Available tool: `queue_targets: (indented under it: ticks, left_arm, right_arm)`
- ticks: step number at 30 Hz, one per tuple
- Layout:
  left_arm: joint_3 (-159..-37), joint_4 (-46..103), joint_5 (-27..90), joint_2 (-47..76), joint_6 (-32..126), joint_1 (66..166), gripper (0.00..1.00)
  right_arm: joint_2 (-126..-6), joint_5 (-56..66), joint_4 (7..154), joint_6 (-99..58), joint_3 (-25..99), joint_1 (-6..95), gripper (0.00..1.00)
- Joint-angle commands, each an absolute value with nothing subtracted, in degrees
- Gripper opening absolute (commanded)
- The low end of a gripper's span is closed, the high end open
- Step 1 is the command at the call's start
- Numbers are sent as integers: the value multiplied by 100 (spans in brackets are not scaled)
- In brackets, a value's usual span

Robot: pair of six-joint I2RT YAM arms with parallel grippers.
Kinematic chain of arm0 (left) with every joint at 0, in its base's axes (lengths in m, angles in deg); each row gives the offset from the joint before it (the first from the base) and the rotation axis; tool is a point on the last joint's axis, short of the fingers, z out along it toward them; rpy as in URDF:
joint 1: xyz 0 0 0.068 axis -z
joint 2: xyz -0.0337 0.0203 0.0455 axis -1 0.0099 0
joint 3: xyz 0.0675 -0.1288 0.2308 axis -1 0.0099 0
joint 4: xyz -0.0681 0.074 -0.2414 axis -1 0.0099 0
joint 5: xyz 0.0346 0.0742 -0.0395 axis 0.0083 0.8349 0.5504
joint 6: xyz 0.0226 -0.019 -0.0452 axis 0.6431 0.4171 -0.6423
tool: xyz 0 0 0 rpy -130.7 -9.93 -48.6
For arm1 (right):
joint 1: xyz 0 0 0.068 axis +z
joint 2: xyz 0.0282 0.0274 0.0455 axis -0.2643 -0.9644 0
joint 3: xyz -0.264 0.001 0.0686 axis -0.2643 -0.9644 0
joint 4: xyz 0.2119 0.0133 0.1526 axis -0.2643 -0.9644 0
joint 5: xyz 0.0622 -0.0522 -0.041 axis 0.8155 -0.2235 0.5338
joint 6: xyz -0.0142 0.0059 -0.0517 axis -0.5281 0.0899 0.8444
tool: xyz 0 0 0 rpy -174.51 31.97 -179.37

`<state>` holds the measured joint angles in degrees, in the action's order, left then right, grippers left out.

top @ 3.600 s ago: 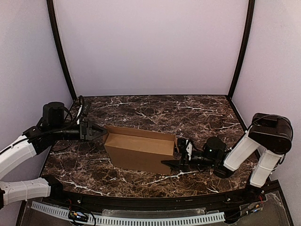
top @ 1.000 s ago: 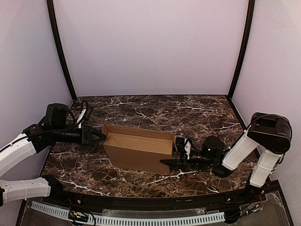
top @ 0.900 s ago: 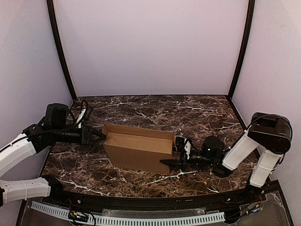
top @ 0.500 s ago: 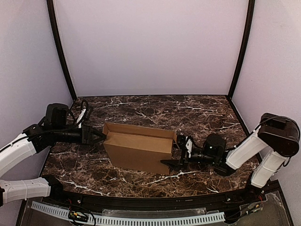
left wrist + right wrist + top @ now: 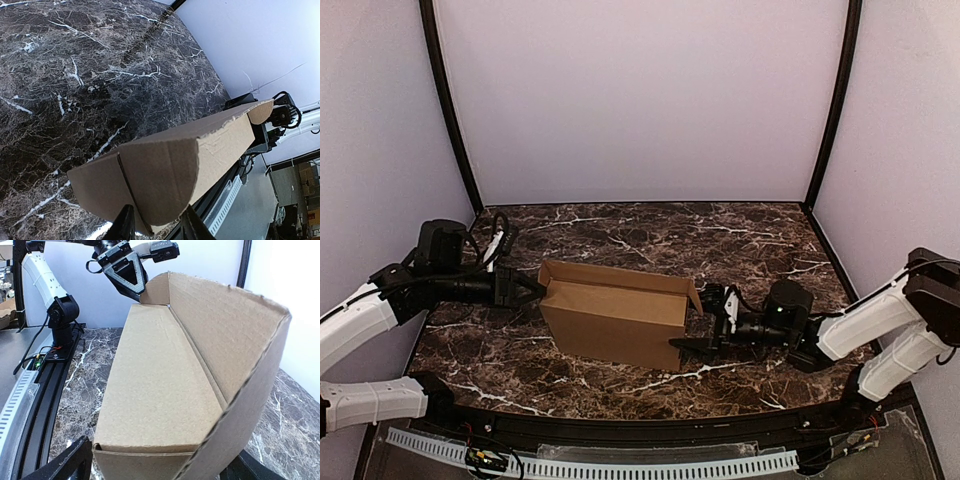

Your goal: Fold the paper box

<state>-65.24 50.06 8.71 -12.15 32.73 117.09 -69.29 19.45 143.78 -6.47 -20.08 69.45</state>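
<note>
One plain brown cardboard paper box [image 5: 615,315], partly folded, sits left of centre on the dark marble tabletop [image 5: 740,240], with its long axis running left to right. A broad flat panel faces up and a taller wall stands along its far edge. Cannot tell whether that panel is a lid or the floor.

Left gripper [image 5: 528,290]: at the box's left end, jaws partly open at the short end panel. The wrist view shows cardboard between the two fingers [image 5: 125,225], which are cut off by the lower frame edge.

Right gripper [image 5: 704,320]: at the box's right end, jaws released and spread wide, one finger high and one low near the table. Its wrist view shows only dark corners of the fingers [image 5: 67,465], with the box end filling the gap between them. Contact with the cardboard is not discernible.

The small right end flap [image 5: 693,293] leans outward. The box's underside is hidden.
</note>
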Motion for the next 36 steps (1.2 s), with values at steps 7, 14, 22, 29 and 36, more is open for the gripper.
queue_targets:
  ticks: [7, 14, 22, 29, 36]
  left_arm:
    - [-6754, 5170, 917, -1205, 3406, 11747, 33]
    - [-6950, 5382, 1050, -1132, 3557, 11747, 36]
    - [-7194, 5395, 1013, -956, 3685, 11747, 36]
    - [-7284, 5433, 1034, -812, 3737, 11756, 33]
    - [-7263, 5435, 1019, -847, 3725, 11756, 25]
  right_arm:
    - [-5849, 1749, 12827, -436, -2092, 6990, 87]
    - [-5095, 1210, 11602, -271, -1835, 6990, 87]
    - [-4379, 1017, 10722, -218, -1606, 6990, 87]
    - [-4095, 964, 10187, -345, -1344, 6984, 86]
    - [-4119, 999, 10186, -414, -1258, 6993, 85]
